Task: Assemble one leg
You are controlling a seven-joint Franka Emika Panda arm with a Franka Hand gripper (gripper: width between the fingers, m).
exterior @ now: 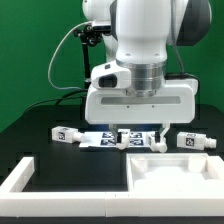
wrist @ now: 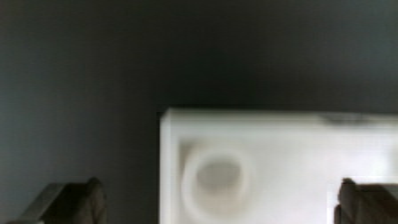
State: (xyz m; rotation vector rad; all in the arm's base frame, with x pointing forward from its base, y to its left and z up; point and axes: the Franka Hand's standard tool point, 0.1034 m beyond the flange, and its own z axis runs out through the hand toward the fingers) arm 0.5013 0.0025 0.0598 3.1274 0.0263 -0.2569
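The white two-finger gripper of a Franka arm hangs low over the far edge of a white square plastic tabletop, which lies flat on the black surface. The jaws stand wide apart, released, with nothing clasped between them.

From the wrist view, two dark fingertips frame a corner of the tabletop. One sits off its edge over the dark surface and the other over the white plastic. A shallow round recess in the tabletop lies between them, close to that corner.

The parts the task concerns rest untouched. A short white square-sided leg, carrying a black-and-white tag, lies on its side beyond the tabletop's far corner toward the exterior view's left, well apart from the tabletop. A second white leg, likewise tagged and on its side, lies just beyond the tabletop's far edge toward the exterior view's right.

Behind the gripper, past the tabletop's far edge, a flat strip of black-and-white tags looks to be the marker board, though the arm hides much of it. A white angular frame lies beside the tabletop on the exterior view's left, a band of bare surface between the two.
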